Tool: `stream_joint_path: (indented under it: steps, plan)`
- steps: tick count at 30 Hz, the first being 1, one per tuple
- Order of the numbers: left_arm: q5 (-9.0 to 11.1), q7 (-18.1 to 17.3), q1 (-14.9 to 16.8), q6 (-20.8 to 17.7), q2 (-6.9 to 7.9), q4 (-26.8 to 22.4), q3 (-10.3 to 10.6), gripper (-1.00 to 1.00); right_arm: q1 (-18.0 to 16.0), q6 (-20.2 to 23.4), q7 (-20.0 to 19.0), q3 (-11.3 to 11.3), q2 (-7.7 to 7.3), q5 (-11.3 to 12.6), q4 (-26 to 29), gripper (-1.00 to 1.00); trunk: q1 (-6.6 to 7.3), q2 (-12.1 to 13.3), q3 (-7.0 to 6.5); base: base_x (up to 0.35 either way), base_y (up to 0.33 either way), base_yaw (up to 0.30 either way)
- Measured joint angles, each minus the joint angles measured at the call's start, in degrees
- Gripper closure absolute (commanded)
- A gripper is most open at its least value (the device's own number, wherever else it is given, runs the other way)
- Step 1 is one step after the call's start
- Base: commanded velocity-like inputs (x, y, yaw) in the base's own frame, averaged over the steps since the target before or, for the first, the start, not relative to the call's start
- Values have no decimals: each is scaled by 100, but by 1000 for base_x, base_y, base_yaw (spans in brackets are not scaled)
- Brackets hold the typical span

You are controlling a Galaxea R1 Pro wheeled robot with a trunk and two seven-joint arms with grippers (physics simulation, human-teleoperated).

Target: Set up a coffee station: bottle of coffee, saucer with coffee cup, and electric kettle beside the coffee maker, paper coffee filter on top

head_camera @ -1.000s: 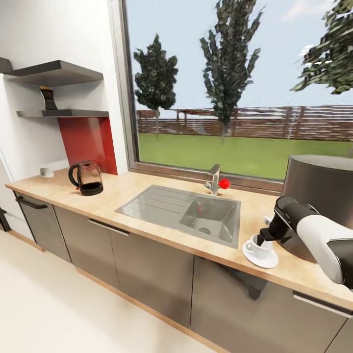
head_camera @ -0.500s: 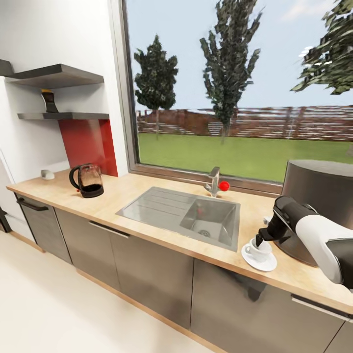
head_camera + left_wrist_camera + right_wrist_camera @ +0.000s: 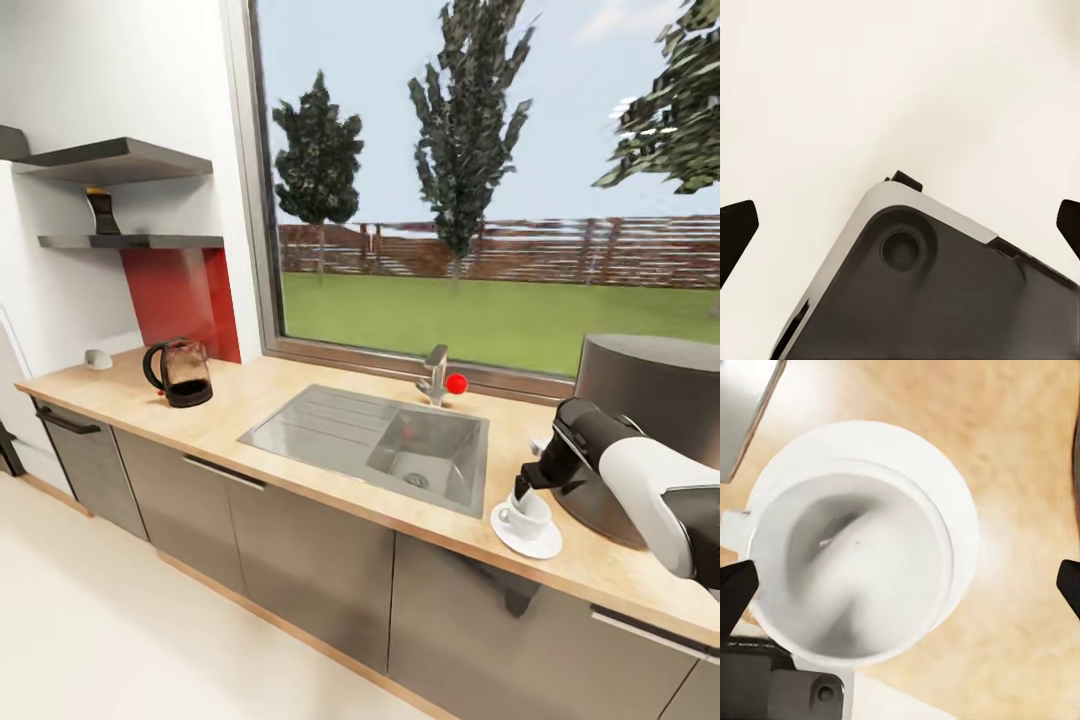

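Observation:
A white coffee cup (image 3: 526,518) stands on a white saucer (image 3: 545,545) on the countertop, just left of the big grey coffee maker (image 3: 650,410). My right gripper (image 3: 521,489) hovers right over the cup, open. In the right wrist view the cup (image 3: 855,577) and saucer (image 3: 949,491) lie below the gripper (image 3: 900,585), whose fingertips (image 3: 735,592) stand wide apart. The glass electric kettle (image 3: 178,372) sits far left on the counter. The bottle of coffee (image 3: 100,212) stands on the lower shelf. My left gripper (image 3: 900,225) is open over the floor.
A steel sink (image 3: 400,440) with a faucet (image 3: 436,372) lies between kettle and cup. A small white object (image 3: 97,358) sits by the wall at the counter's far left. Two grey shelves (image 3: 120,160) hang above a red panel. The robot's dark base (image 3: 922,300) shows below the left gripper.
The whole view has shifted slightly, so the camera moved. My right gripper stays above the cup on the saucer; cup, kettle and bottle keep their places.

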State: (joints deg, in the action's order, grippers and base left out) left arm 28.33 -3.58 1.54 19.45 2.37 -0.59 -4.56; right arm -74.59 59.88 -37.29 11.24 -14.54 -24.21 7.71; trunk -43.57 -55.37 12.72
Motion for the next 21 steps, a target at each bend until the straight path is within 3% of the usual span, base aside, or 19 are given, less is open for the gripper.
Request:
stream_joint_path:
  steps: [4, 16, 21]
  plan:
    - [0, 0, 0, 0, 0, -1, 0, -100, 0, -1, -158, -59, -2, -15, 57, -100, 88, 161, -72, 0, 0, 0]
    - [0, 0, 0, 8, 0, 0, 0, -100, 1, 3, -618, -80, 20, 193, 1315, -100, 352, 642, -288, 0, 0, 0]
    - [0, 0, 0, 22, 0, 1, 0, -100, 1, 4, -641, -73, 124, 202, 1461, -100, 462, 844, -378, 0, 0, 0]
